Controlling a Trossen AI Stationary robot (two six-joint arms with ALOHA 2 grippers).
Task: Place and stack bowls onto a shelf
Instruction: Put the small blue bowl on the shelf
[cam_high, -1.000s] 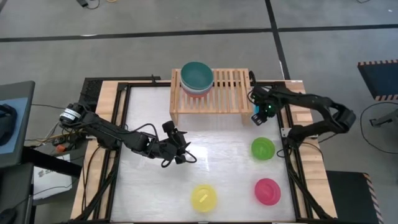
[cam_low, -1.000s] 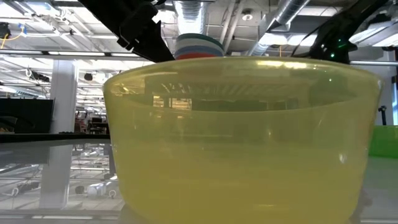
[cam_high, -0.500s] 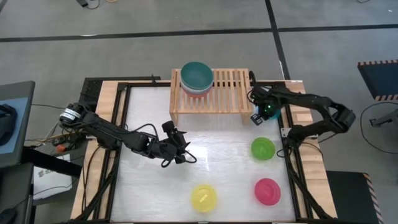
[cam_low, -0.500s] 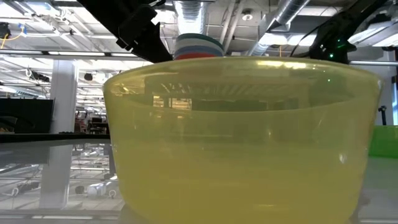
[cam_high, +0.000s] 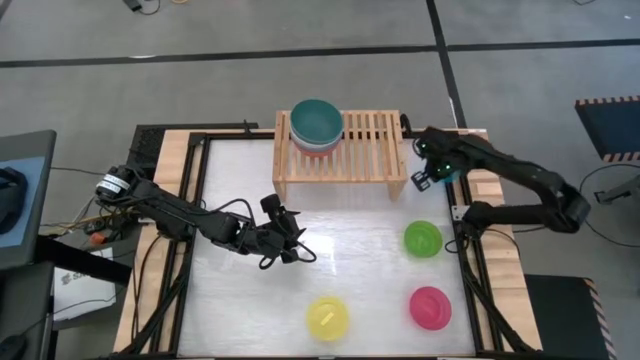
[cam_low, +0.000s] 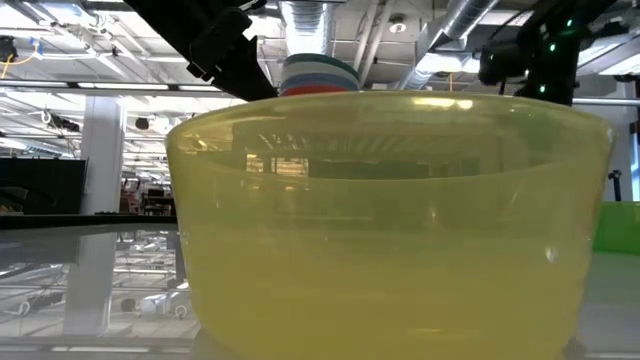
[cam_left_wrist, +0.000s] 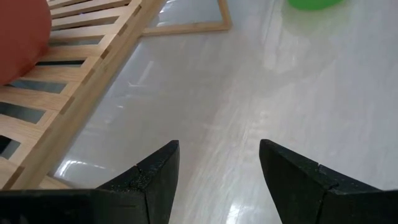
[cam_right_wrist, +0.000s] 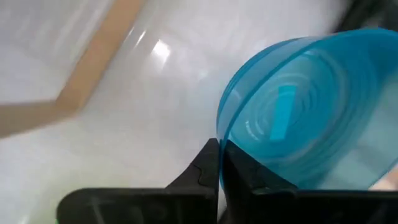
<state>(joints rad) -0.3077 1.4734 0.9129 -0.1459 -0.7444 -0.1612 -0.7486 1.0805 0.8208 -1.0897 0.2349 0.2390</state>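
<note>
Low view, nearest item: yellow bowl (cam_low: 390, 215), filling most of the frame, standing upright on the counter (cam_low: 60, 290); behind its rim, upper centre, the top of a bowl stack (cam_low: 318, 73) shows. High view, lower part of the frame: yellow bowl (cam_high: 327, 318) at lower centre and pink bowl (cam_high: 430, 307) at lower right, well apart on the white counter (cam_high: 350, 250). Lime green bowl (cam_high: 423, 238) sits right of centre, above the pink one. Left pincer (cam_high: 298, 250) hangs over the counter at centre frame, fingers spread and empty; left wrist view shows the two dark fingers (cam_left_wrist: 155, 174) apart over bare counter, with the shelf (cam_left_wrist: 68, 74) slats along the left edge and a red bowl (cam_left_wrist: 22, 37) at upper left. Right pincer (cam_high: 428, 178) is at right of centre, just beside the right leg of the shelf (cam_high: 340, 150); right wrist view shows its fingers pressed on the rim of the cyan bowl (cam_right_wrist: 311, 109), which is held on edge. Farthest, upper centre of the high view: light-wood shelf with a stack of bowls on its left end, teal green bowl (cam_high: 317, 119) uppermost, a pinkish rim (cam_high: 316, 152) visible below it.
</note>
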